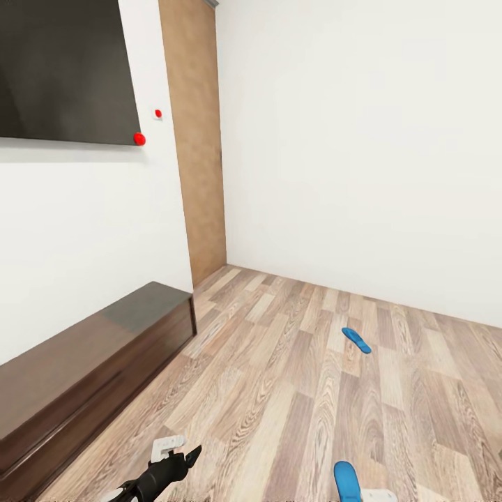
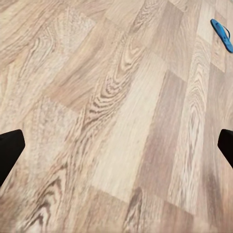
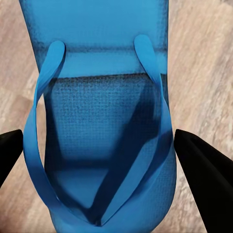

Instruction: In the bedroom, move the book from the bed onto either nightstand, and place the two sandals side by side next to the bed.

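Close up, a bright blue flat sandal (image 3: 99,121) with looping straps sits between the right gripper's (image 3: 104,160) black fingers, which seem to clasp its sides. Its twin blue sandal (image 1: 356,340) lies well apart on the light wood-plank floor (image 1: 279,390). Over bare planks, the left gripper (image 2: 116,145) is spread wide

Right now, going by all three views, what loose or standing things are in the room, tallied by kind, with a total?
Blue sandals: 2, the far sandal on the floor and the near sandal between the right claw fingers
Low dark wooden cabinet: 1
Dark wall screen: 1
Red round markers on the wall: 2, a larger one and a smaller one
Total: 6
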